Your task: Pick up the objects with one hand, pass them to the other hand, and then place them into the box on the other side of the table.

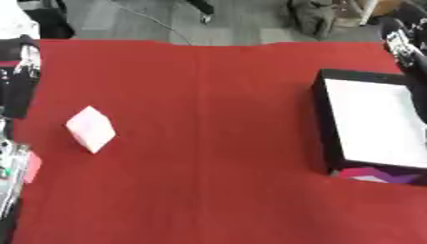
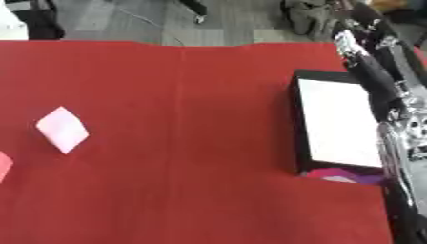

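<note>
1. A pale pink-white block (image 1: 90, 128) is seen lying on the red table (image 1: 208, 143) toward 9 o'clock, tipped on a corner like a diamond. It is touched by nothing.
2. The black-walled box (image 1: 321, 119) with a white floor is set at 3 o'clock, well apart from the block. At its near end, purple and magenta pieces (image 1: 375, 175) are glimpsed; whether they are delivered objects cannot be told.
3. The right hand (image 2: 350, 35) is seen best in the right eye view, at about 1 o'clock, beyond the far end of the box. No object is seen in it; how far its fingers are opened cannot be told.
4. The left hand is partly seen at the 10 o'clock edge of the left eye view. Dark and silver arm parts (image 1: 13, 167) are caught at the 8 o'clock edge.
5. A small pink shape (image 2: 3, 167) is noted at the left edge, near the block; its nature is unclear.
6. Progress, as judged: the block is not yet picked up, so the grasp, the hand-to-hand pass and the placing in the box are all left for it.
</note>
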